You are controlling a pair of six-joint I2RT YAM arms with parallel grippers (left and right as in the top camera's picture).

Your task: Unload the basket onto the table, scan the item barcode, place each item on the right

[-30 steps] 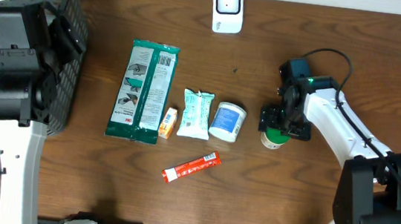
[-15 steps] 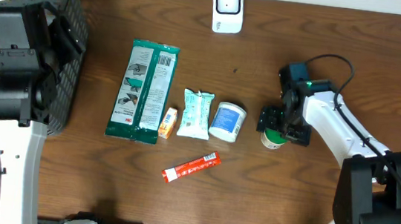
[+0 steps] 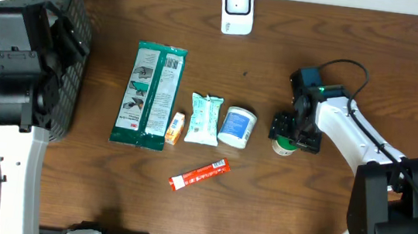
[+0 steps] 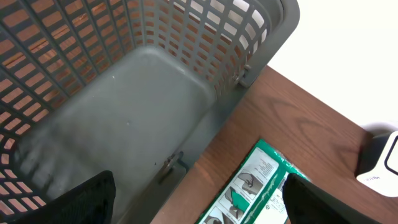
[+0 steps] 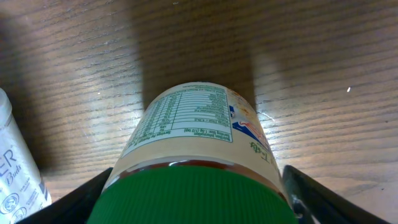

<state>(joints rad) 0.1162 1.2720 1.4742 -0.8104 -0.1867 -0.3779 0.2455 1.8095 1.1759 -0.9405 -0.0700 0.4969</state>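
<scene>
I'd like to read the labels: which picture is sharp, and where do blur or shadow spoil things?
Overhead: even light, in focus, but print on the green packet is too small to read. Right wrist: the jar label is fairly sharp, its green lid by the lens soft, dark shadows on the wood behind. Left wrist: the basket floor looks smeared.

The right pincer [image 3: 290, 139] has settled further over the green-lidded jar [image 5: 193, 124] (jaws drawing in slightly).

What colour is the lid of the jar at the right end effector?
The lid is green, clearest in the right wrist view.
</scene>
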